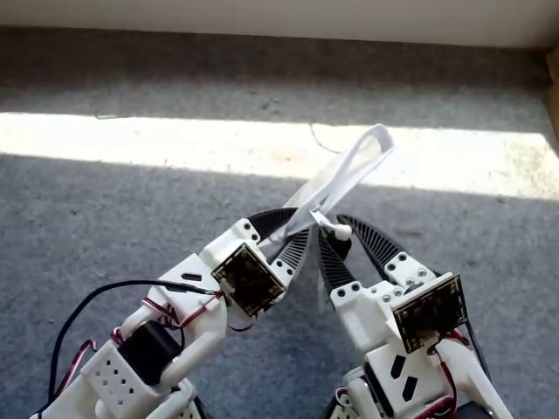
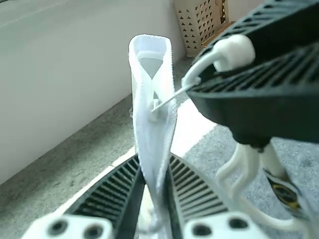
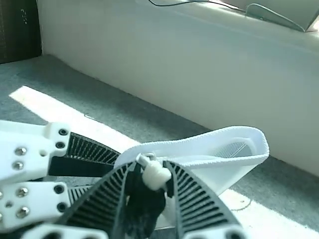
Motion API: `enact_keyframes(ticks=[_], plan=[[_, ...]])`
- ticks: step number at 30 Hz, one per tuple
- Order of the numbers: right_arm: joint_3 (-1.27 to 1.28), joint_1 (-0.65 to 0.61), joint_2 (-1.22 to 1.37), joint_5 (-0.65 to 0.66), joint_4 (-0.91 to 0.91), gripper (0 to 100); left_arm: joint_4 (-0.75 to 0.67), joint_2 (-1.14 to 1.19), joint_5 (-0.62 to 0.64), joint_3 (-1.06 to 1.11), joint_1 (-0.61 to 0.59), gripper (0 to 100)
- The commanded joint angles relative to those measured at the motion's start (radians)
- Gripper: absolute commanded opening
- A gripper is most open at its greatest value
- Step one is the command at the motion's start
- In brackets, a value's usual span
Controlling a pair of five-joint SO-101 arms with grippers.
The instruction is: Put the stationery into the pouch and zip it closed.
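The left gripper (image 2: 154, 172) clamps the pouch's (image 3: 219, 149) near edge and the right gripper (image 1: 336, 225) pinches the zipper pull (image 3: 155, 175), yet the far mouth gapes, so zipping seems unfinished.

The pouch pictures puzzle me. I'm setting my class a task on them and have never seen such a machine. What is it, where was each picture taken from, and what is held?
It is two small robot arms side by side, each ending in a gripper. The high view looks down over both. The other two pictures each come from a camera on one arm's wrist. The left gripper is clamped on an edge of the white pouch, holding it above the grey carpet, which a sunlit strip crosses. The right gripper pinches the zipper pull, a white bead. The pouch's far end gapes open.
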Motion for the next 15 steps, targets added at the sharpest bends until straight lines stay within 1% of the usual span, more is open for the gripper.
enact_keyframes(ticks=[1,4,6,11,15], plan=[[-0.076,-0.001,-0.002,-0.017,-0.099,0.5,0.032,0.002,-0.008,0.004,-0.008,0],[-0.076,-0.001,-0.002,-0.017,-0.108,0.5,0.032,0.001,-0.049,0.005,-0.008,0],[-0.062,0.013,-0.004,-0.014,-0.110,0.5,0.048,0.001,-0.051,0.002,-0.008,0],[0.030,0.147,-0.004,-0.017,-0.176,0.5,0.068,0.001,-0.051,-0.002,-0.016,0],[0.088,0.202,-0.004,-0.017,-0.229,0.5,0.068,0.001,-0.051,-0.002,-0.047,0]])
